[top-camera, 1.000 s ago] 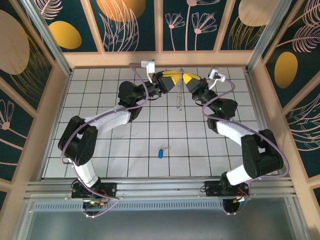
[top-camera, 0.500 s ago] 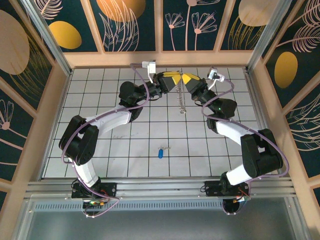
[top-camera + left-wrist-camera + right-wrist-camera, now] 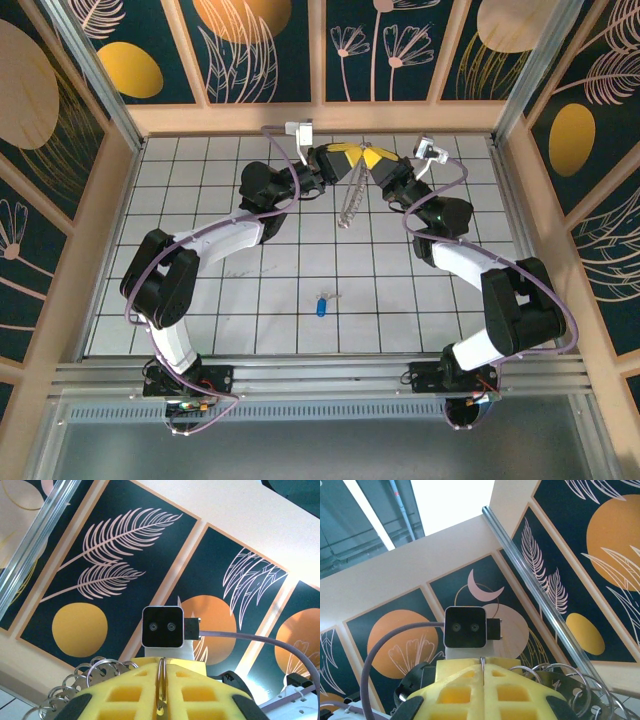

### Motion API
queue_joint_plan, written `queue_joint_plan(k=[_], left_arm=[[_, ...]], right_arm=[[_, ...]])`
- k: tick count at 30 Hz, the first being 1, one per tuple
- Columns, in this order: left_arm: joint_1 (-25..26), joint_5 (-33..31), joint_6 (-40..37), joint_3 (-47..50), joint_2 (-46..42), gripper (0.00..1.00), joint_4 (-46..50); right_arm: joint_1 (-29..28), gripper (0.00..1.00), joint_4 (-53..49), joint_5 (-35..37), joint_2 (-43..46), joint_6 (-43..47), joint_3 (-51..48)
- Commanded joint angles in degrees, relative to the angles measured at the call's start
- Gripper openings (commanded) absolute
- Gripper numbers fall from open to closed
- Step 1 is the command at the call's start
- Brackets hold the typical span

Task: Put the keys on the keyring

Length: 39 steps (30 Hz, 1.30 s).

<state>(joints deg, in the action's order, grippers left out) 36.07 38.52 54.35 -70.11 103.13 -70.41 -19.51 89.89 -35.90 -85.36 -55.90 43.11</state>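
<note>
My left end effector point(image 3: 347, 160) and right end effector point(image 3: 370, 158) meet tip to tip toward 12 o'clock on the table point(image 3: 250, 300). Both are clamped shut on the keyring point(image 3: 350, 202), which hangs tilted beneath them. The blue key point(image 3: 321, 307) lies on the table toward 6 o'clock, well apart from both.

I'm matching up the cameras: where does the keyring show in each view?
Top external: the keyring hangs at centre back, just below the yellow pads.
Left wrist: its rim stands in the pad seam, bottom centre; small rings at lower left.
Right wrist: rim in the pad seam, bottom centre; small rings at lower right.
Shared landmark: the yellow pads clamping the rim.
</note>
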Motion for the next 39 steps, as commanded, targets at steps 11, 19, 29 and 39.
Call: queue_joint_plan(k=[11,19,29,39], left_arm=[[0.3,0.8,-5.0,-0.9,-1.6,0.0,4.4],[0.1,2.6,-19.2,-3.6,-6.5,0.0,24.3],[-0.8,10.9,-41.6,-19.2,-5.3,0.0,61.0],[-2.6,17.2,-55.1,-30.4,1.4,0.0,84.1]], right_arm=[[2.7,0.37,5.6,-0.7,1.3,-3.6,0.3],[10.4,0.52,-12.9,-5.4,10.9,-0.8,-4.9],[13.4,0.52,-43.2,-8.4,22.1,16.2,-6.2],[16.0,0.51,-45.8,-16.1,19.2,18.5,-3.9]])
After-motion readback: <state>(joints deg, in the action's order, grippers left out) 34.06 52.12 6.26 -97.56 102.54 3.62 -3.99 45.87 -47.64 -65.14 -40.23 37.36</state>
